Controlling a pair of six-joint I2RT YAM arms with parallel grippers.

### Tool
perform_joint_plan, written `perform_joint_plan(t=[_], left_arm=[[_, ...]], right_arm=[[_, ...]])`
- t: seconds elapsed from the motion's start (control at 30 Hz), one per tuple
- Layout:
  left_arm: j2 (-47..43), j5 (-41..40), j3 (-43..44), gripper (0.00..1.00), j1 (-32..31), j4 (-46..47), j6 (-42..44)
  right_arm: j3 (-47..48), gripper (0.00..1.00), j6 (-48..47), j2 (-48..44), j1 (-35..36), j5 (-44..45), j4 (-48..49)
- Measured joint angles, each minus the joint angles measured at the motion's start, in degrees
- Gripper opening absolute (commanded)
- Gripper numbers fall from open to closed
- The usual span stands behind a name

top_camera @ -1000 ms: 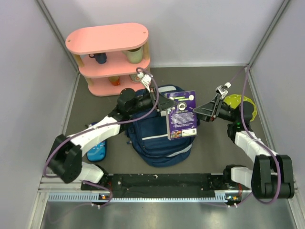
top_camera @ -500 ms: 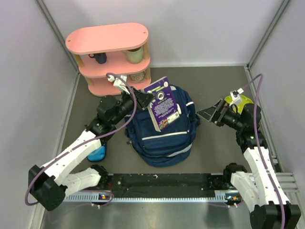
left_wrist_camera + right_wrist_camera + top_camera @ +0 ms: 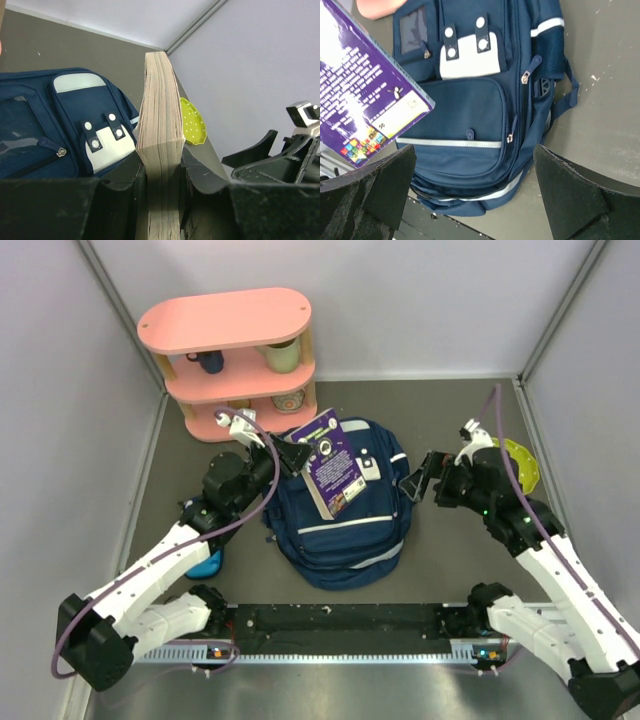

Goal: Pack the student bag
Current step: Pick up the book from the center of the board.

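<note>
The navy student bag [image 3: 335, 525] lies flat in the middle of the table, front pockets up, zips shut; it also shows in the left wrist view [image 3: 55, 125] and the right wrist view [image 3: 470, 120]. My left gripper [image 3: 290, 452] is shut on a purple-covered book [image 3: 335, 468] and holds it above the bag's top end. The left wrist view shows the book's page edge [image 3: 161, 150] clamped between the fingers. My right gripper [image 3: 415, 483] is open and empty, just right of the bag, pointing at it. The book's back cover shows in the right wrist view [image 3: 365, 105].
A pink three-tier shelf [image 3: 230, 360] with cups stands at the back left. A yellow-green perforated disc [image 3: 520, 462] lies at the right wall. A bright-blue pencil case [image 3: 205, 562] lies left of the bag under my left arm.
My left gripper has drawn the book back to the left, over the bag's top. My right arm has turned its gripper beside the bag's right side.
</note>
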Motion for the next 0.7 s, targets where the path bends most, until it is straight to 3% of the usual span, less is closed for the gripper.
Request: perform_joint_plan(t=[0.13,0.37,0.57,0.7], left_arm=[[-0.04,-0.22,-2.34,0.00,0.07,3.67,-2.08],[-0.09,-0.31,-8.61,0.00,0.35,13.31,-8.09],[3.58,0.87,-11.17,0.00,0.37,25.70,-13.46],[7.02,1.92,-12.70,0.00,0.42,31.93,-17.35]], right_arm=[[-2.23,0.99,3.10,0.39,3.80,0.44,2.43],[-25.44,0.99,26.49,-3.26,5.03,-10.40,31.06],[-29.49,0.99,36.24,-3.26,14.53,-6.34,44.81],[-30.18,0.99,39.50,-1.73,15.54,-4.46,53.64]])
